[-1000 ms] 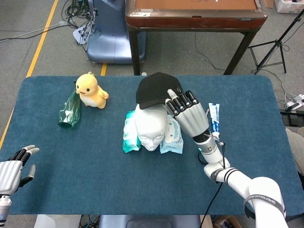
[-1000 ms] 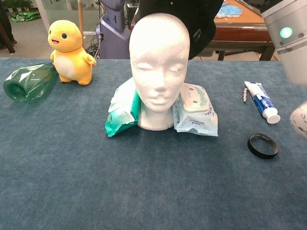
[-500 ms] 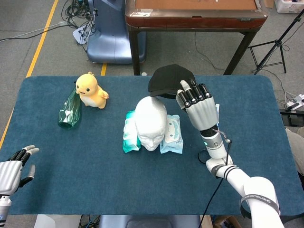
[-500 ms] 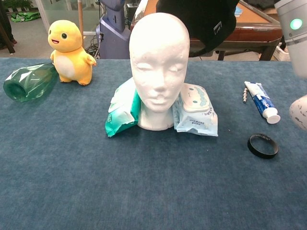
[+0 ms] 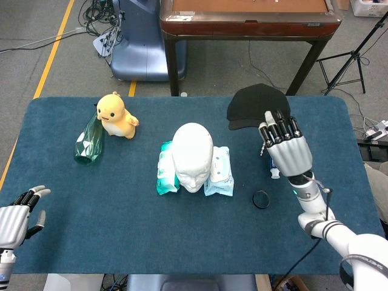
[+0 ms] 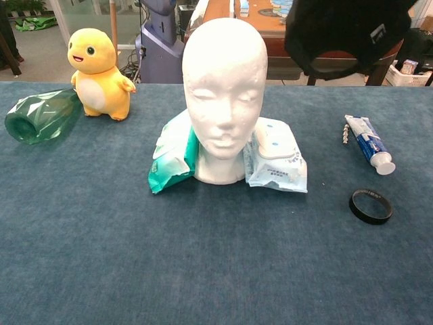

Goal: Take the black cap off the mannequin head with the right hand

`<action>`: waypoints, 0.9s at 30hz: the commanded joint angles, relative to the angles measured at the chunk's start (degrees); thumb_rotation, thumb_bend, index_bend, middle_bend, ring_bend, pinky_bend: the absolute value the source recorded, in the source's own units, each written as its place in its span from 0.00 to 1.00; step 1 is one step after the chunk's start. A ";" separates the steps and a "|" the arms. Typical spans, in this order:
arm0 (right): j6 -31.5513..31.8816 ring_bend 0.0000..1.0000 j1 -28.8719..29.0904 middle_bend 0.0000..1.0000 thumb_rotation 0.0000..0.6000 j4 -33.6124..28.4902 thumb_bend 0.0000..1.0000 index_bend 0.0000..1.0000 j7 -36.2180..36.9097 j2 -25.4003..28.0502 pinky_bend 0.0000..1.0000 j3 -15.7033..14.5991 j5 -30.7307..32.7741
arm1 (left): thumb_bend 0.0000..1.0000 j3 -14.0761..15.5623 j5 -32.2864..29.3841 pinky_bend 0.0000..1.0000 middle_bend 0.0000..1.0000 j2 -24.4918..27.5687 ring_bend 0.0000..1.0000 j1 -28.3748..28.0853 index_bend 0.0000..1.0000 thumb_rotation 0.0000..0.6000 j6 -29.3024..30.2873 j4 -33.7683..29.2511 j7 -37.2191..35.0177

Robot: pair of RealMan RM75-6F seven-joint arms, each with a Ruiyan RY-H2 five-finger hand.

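Your left hand (image 5: 15,215) is cut by the head view's lower-left edge. Chest view crops the black cap (image 6: 345,34) at top; your right hand's (image 5: 285,148) grip underneath is hidden.

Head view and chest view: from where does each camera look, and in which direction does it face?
Head view: sits high, looks steeply down on the table; shows the left hand at the lower left edge and the right hand holding the black cap.
Chest view: sits well above the table, faces forward and down at the mannequin head; no hand shows.
Shared: mannequin head, cap, yellow duck toy, black ring.
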 commanded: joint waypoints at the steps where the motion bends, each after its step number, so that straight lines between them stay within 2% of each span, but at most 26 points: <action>1: -0.93 0.34 -4.37 0.43 1.00 -2.94 0.46 0.80 -3.15 2.65 0.55 -3.49 -0.59 | 0.51 -0.07 -0.21 0.47 0.21 -0.16 0.25 -0.09 0.25 1.00 -0.21 0.05 0.28; 9: -2.52 0.34 -9.59 0.43 1.00 2.09 0.46 0.80 -2.26 -0.84 0.54 -7.12 -0.21 | 0.51 -0.29 -0.95 0.47 0.21 -0.36 0.25 -0.33 0.25 1.00 -0.86 0.06 0.96; 15: -1.13 0.34 -13.43 0.43 1.00 4.10 0.46 0.80 0.60 -4.03 0.53 -9.02 -0.31 | 0.51 -0.29 -0.91 0.47 0.21 -0.28 0.25 -0.29 0.25 1.00 -0.76 0.06 0.78; 22: 1.02 0.34 -18.70 0.43 1.00 1.01 0.46 0.80 3.22 -5.19 0.50 -11.30 -0.68 | 0.51 -0.23 -0.85 0.47 0.21 -0.25 0.25 -0.32 0.25 1.00 -0.84 0.04 0.87; 27: 0.03 0.31 -22.11 0.41 1.00 -4.27 0.45 0.70 4.67 -3.98 0.48 -13.41 -0.84 | 0.51 -0.24 -0.92 0.47 0.21 -0.29 0.25 -0.31 0.25 1.00 -0.84 -0.01 1.05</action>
